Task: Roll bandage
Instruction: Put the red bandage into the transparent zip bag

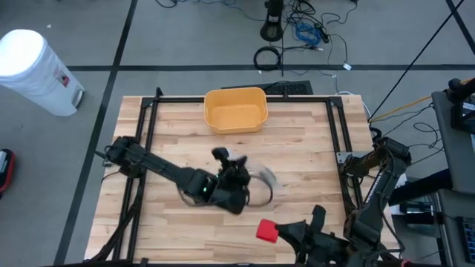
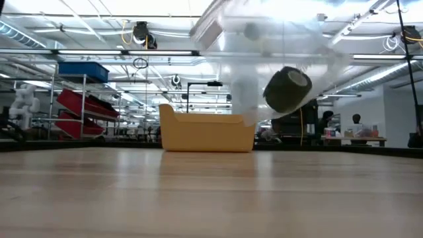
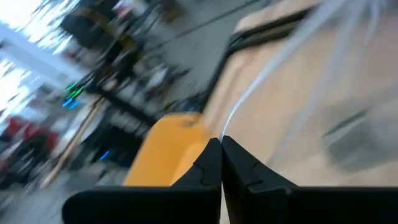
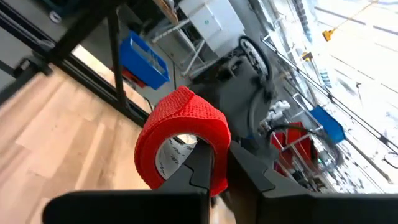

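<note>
Red bandage roll [image 1: 267,231] sits at the near edge of the worktop [image 1: 297,148] in the high view, clamped in the right gripper [image 1: 280,231], whose arm comes in from the near right corner. The left gripper [image 1: 239,176] hovers over the middle of the worktop, jaws pressed together on a clear film [image 1: 261,178] that blurs out to its right. A dark roll [image 1: 221,154] shows just beside it. The yellow bin [image 1: 235,109] stands at the far edge, well apart from both grippers, with bare wood between. A black frame [image 1: 148,133] runs along the worktop's sides. A white cylinder [image 1: 37,70] stands on the floor past the far left corner.

Low view: the dark roll [image 2: 287,89] hangs above the worktop, tilted, inside blurred clear film [image 2: 264,39]; the bin [image 2: 206,132] stands behind it. Wood in front lies open.

Left wrist view: the jaws meet tightly, pinching a thin clear edge of film [image 3: 298,56]; the bin [image 3: 165,149] lies beyond, blurred.

Right wrist view: the red roll [image 4: 181,137] stands on edge between the jaws, gripped through its hollow and over its wall, above the wood near the frame [image 4: 118,56].
</note>
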